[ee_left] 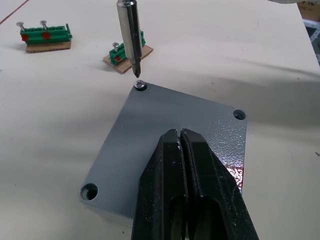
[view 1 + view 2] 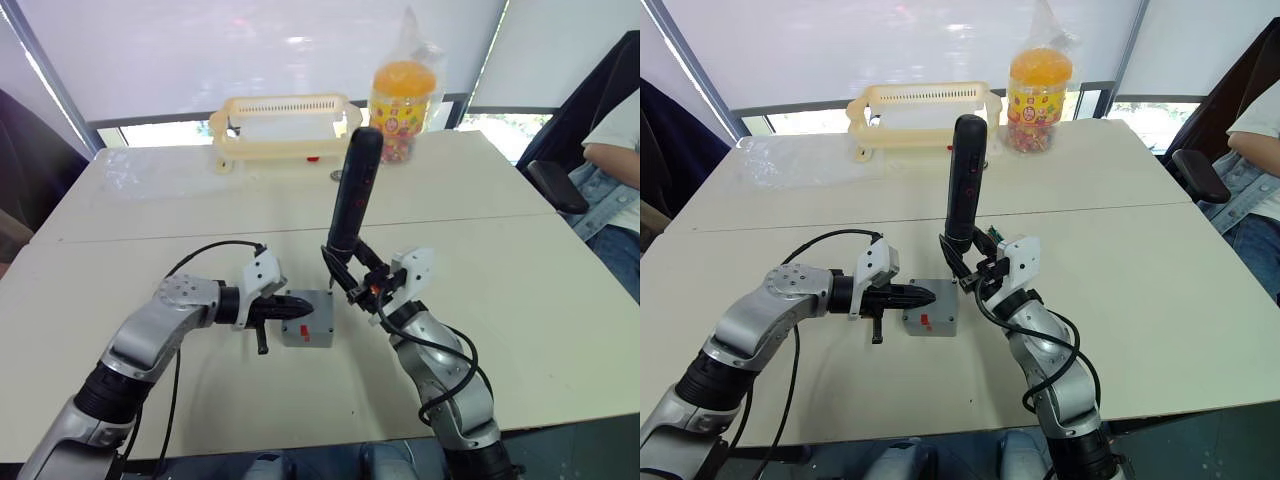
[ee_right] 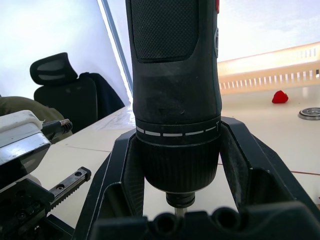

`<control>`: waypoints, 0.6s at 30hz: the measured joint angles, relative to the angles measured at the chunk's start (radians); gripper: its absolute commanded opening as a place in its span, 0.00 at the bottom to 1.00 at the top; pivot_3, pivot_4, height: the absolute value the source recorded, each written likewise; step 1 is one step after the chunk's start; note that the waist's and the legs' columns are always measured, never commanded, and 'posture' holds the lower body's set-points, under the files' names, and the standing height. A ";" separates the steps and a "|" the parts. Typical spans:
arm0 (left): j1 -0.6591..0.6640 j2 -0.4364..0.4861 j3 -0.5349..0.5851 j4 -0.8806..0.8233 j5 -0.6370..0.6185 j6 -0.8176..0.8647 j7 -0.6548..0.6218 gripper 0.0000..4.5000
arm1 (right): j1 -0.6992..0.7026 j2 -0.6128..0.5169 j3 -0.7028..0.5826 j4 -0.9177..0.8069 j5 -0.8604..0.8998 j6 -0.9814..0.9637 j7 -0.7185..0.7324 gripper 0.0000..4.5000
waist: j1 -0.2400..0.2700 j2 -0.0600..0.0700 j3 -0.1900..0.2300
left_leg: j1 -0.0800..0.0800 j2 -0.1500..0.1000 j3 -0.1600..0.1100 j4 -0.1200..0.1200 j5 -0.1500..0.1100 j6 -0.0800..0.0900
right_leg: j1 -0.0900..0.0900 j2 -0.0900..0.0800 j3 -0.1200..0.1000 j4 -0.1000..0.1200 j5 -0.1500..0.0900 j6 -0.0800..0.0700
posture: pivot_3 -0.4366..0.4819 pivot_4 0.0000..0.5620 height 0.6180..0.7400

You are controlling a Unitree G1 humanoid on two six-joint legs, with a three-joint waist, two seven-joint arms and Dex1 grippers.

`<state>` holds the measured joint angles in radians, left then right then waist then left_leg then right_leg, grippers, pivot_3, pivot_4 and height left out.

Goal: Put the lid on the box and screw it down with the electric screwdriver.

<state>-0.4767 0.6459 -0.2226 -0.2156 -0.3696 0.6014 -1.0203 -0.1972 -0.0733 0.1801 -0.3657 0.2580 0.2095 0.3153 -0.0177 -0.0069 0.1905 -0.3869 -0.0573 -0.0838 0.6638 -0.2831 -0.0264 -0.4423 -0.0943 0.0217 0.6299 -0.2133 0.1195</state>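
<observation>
The lid (image 1: 170,135) is seated on the box (image 2: 308,320) at table centre. 1 screw (image 1: 140,85) sits just under the electric screwdriver (image 2: 353,195), clamped upright at 3 o'clock in the right gripper (image 2: 362,285). The left gripper (image 2: 283,304), fingers together, presses the lid from 9 o'clock; the bit should be kept vertical.

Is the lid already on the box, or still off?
On. The lid covers the box; one corner holds a screw, two corner holes are empty.

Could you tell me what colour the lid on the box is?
Plain grey; the lid shows best in the left wrist view.
</observation>
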 measured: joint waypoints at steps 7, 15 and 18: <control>0.000 0.000 0.000 -0.001 0.004 -0.001 0.000 0.01 | 0.006 0.001 0.000 0.000 0.000 0.000 0.001 0.38 | 0.000 0.000 0.000 | 0.000 0.000 0.000 0.000 0.000 0.000 | 0.000 0.000 0.000 0.000 0.000 0.000 | 0.48 0.27 1.00; 0.000 -0.004 0.000 -0.001 0.010 -0.002 0.000 0.01 | 0.013 0.005 0.001 0.000 -0.001 0.000 0.001 0.38 | 0.000 0.000 0.000 | 0.000 0.000 0.000 0.000 0.000 0.000 | 0.000 0.000 0.000 0.000 0.000 0.000 | 0.48 0.27 1.00; 0.000 -0.005 0.000 -0.001 0.010 -0.001 0.000 0.01 | 0.013 0.009 0.000 0.004 -0.002 -0.002 0.001 0.38 | 0.000 0.000 0.000 | 0.000 0.000 0.000 0.000 0.000 0.000 | 0.000 0.000 0.000 0.000 0.000 0.000 | 0.48 0.27 1.00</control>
<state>-0.4763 0.6410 -0.2222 -0.2167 -0.3594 0.6000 -1.0199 -0.1842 -0.0640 0.1805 -0.3620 0.2564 0.2080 0.3162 -0.0174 -0.0070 0.1904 -0.3865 -0.0573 -0.0838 0.6637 -0.2831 -0.0264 -0.4419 -0.0943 0.0217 0.6299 -0.2133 0.1195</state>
